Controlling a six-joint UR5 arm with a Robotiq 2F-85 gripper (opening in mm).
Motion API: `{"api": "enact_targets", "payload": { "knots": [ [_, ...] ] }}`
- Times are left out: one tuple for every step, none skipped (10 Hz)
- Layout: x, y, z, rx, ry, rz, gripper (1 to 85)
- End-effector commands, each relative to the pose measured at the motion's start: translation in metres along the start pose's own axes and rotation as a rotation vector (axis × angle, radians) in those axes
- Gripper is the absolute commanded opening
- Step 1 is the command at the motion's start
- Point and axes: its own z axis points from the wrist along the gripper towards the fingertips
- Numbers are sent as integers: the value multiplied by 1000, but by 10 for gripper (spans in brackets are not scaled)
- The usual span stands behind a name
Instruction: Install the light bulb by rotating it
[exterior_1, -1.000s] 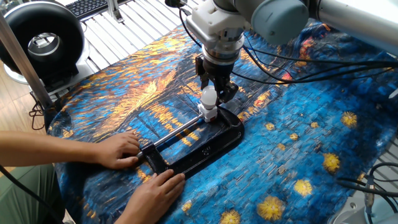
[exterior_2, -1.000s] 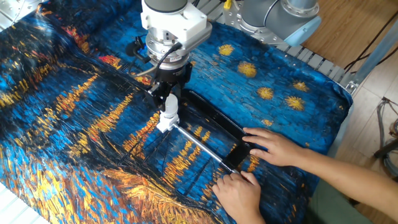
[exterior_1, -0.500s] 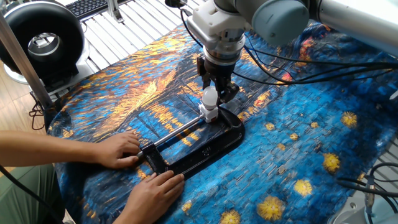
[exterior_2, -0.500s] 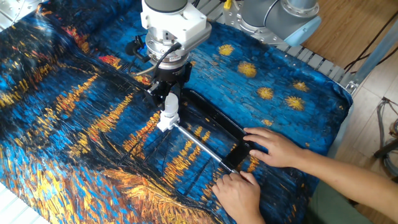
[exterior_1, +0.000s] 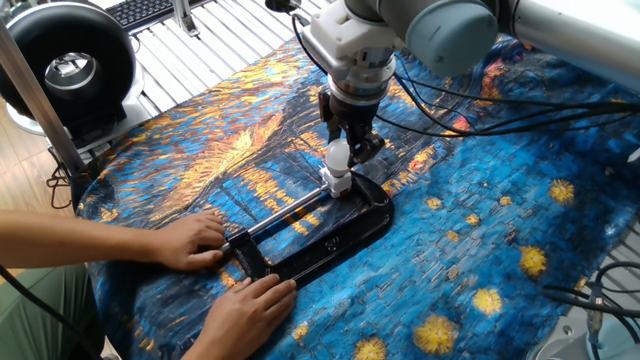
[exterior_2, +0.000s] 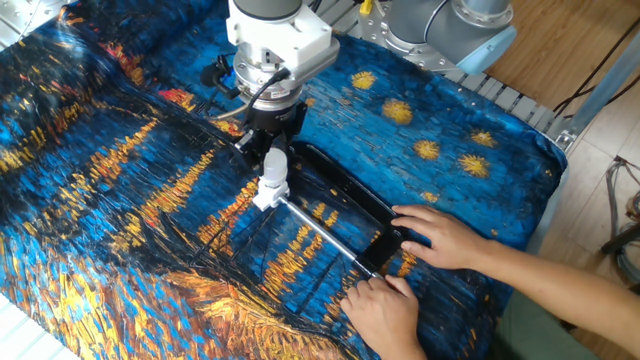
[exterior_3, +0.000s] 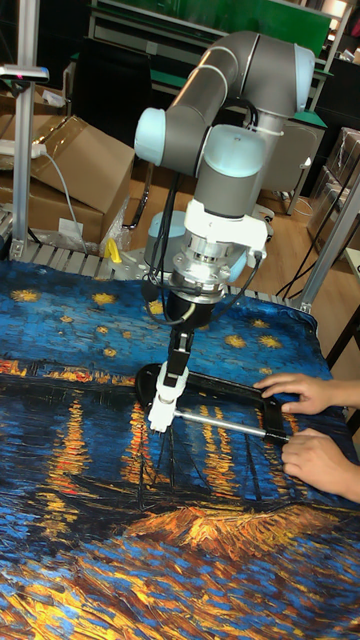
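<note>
The light bulb (exterior_1: 339, 156) is small, round and frosted white. It stands upright on the white socket block (exterior_1: 336, 182). My gripper (exterior_1: 342, 150) comes straight down from above and is shut on the light bulb, with a black finger on either side. The other fixed view shows the light bulb (exterior_2: 273, 163) above the socket block (exterior_2: 265, 194), again between the fingers of the gripper (exterior_2: 272, 158). In the tall fixed view the gripper (exterior_3: 175, 366) largely hides the bulb, and the socket block (exterior_3: 160, 411) shows below.
A black bar clamp (exterior_1: 340, 236) with a metal rod (exterior_1: 290, 211) grips the socket block. A person's hands (exterior_1: 195, 243) (exterior_1: 245, 305) hold the clamp's near end. A starry-night cloth (exterior_1: 480, 260) covers the table. A black fan (exterior_1: 70, 65) stands at the far left.
The gripper's wrist seems to have hardly moved with the bulb in it. The bulb, socket, clamp and hands have stayed in place.
</note>
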Motion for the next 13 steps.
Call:
{"api": "enact_targets", "payload": {
  "knots": [
    [-4, -1, -1, 4, -19, 30, 440],
    [-5, -1, -1, 5, -20, 40, 410],
    [-5, 0, -1, 5, -19, 44, 387],
    [-4, -1, -1, 8, -19, 50, 333],
    [-9, 2, -1, 2, -41, 85, 270],
    [-8, 3, -1, 2, -41, 100, 247],
    [-9, 5, -1, -4, -48, 120, 233],
    [-9, 5, -1, -5, -48, 134, 217],
    [-8, 4, -1, -4, -47, 165, 190],
    [-8, 4, -1, -5, -50, 213, 157],
    [-11, 6, -1, -18, -62, 275, 97],
    [-13, 7, -1, -26, -72, 331, 70],
    [-12, 7, -1, -31, -69, 398, 70]
  ]
}}
